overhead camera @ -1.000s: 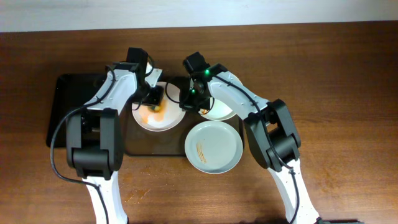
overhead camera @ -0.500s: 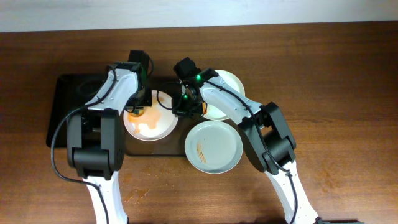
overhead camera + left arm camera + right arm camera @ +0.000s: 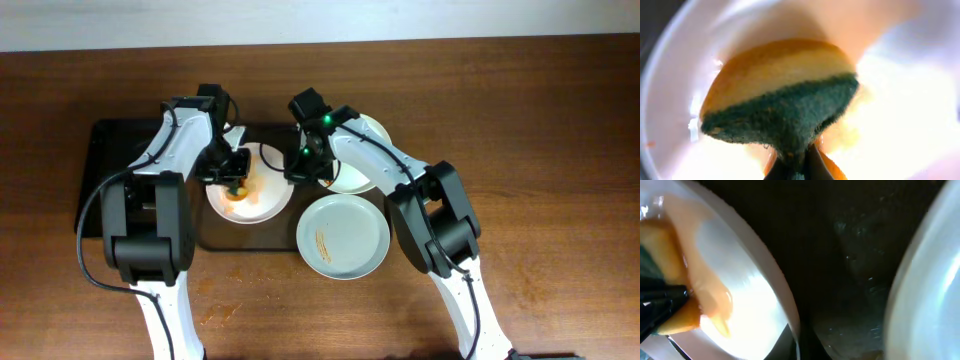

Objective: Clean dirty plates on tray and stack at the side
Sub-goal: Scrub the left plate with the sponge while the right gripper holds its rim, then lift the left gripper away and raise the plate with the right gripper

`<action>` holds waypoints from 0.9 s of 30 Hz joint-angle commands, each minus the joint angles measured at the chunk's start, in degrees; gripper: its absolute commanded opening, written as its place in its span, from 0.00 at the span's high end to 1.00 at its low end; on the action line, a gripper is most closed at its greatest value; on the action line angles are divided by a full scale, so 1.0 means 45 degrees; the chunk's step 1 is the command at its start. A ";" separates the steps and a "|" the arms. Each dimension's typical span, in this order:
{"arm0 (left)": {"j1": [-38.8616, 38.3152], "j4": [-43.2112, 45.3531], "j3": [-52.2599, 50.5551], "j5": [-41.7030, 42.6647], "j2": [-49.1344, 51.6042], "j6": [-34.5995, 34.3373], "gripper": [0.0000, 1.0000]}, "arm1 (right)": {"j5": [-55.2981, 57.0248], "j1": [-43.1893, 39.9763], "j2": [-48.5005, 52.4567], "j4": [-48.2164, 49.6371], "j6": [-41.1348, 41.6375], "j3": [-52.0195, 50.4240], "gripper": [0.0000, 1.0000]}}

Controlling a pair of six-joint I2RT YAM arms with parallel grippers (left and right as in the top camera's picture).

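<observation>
A white plate (image 3: 258, 203) smeared with orange-brown sauce lies on the dark tray (image 3: 120, 185). My left gripper (image 3: 232, 166) is shut on a yellow-and-green sponge (image 3: 780, 100) and presses it on this plate (image 3: 905, 100). My right gripper (image 3: 300, 166) is shut on the plate's right rim (image 3: 785, 305); the rim runs between the jaws (image 3: 797, 347). A second white plate (image 3: 362, 172) lies partly under the right arm and shows in the right wrist view (image 3: 935, 280). The pale blue-green plate (image 3: 343, 236), with a thin sauce streak, lies at the tray's front right corner.
The tray's left half (image 3: 110, 150) holds the sauce-smeared plate. Brown wooden table (image 3: 540, 150) surrounds the tray. A light wall edge runs along the back. Both arms work side by side above the tray.
The left gripper has moved the sponge toward the front across the plate. The plate has shifted slightly, and the right gripper has moved with its rim.
</observation>
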 commanded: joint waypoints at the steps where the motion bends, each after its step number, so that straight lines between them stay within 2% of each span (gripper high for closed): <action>1: -0.0175 0.1321 -0.0039 0.1938 0.0306 0.0374 0.99 | 0.0029 0.0063 0.0277 0.0053 0.0155 -0.0068 0.96; 3: -0.0058 0.2705 -0.0039 0.1710 0.0306 -0.0340 0.99 | 0.0029 0.0063 0.0277 0.0053 0.0155 -0.0068 0.96; 5: -0.0010 0.3419 -0.0034 0.0044 0.0306 -0.1593 0.99 | 0.0034 0.0063 0.0277 0.0044 0.0155 -0.0068 0.96; 7: -0.0015 0.3021 0.0063 -0.2327 0.0306 -0.2050 0.99 | 0.0097 0.0063 0.0277 0.0044 0.0155 -0.0068 0.96; 10: -0.0015 0.2006 0.0102 -0.3857 0.0306 -0.2050 0.99 | 0.0321 0.0078 0.0282 0.0063 0.0262 -0.0068 0.96; 13: -0.0039 0.1773 0.0102 -0.2905 0.0306 -0.2045 0.99 | 0.0384 0.0121 0.0282 0.0107 0.0364 -0.0068 0.96; 15: -0.0039 0.1817 0.0102 -0.2191 0.0306 -0.2045 0.99 | 0.0379 0.0151 0.0282 0.0107 0.0359 -0.0068 0.85; 16: -0.0039 0.1812 0.0102 -0.2040 0.0306 -0.2045 0.99 | 0.0379 0.0189 0.0282 0.0117 0.0355 -0.0068 0.84; 17: -0.0039 0.1807 0.0102 -0.1802 0.0306 -0.2040 0.99 | 0.0374 0.0219 0.0282 0.0146 0.0350 -0.0068 0.84; 18: -0.0039 0.1797 0.0102 -0.1311 0.0306 -0.1948 0.99 | 0.0379 0.0262 0.0282 0.0170 0.0350 -0.0068 0.96; 20: -0.0010 0.1409 0.0486 0.1268 0.0301 -0.0850 0.99 | 0.0364 0.0262 0.0282 0.0151 0.0350 -0.0068 0.96; 25: 0.0597 -0.0704 0.4065 0.1598 0.0301 -0.0797 0.99 | 0.0355 0.0253 0.0272 0.0039 0.0243 0.0029 0.96; 27: 0.0991 -0.1258 0.5746 0.1598 0.0301 -0.0797 0.99 | 0.0442 0.0253 0.0097 -0.0330 -0.0379 0.0520 0.96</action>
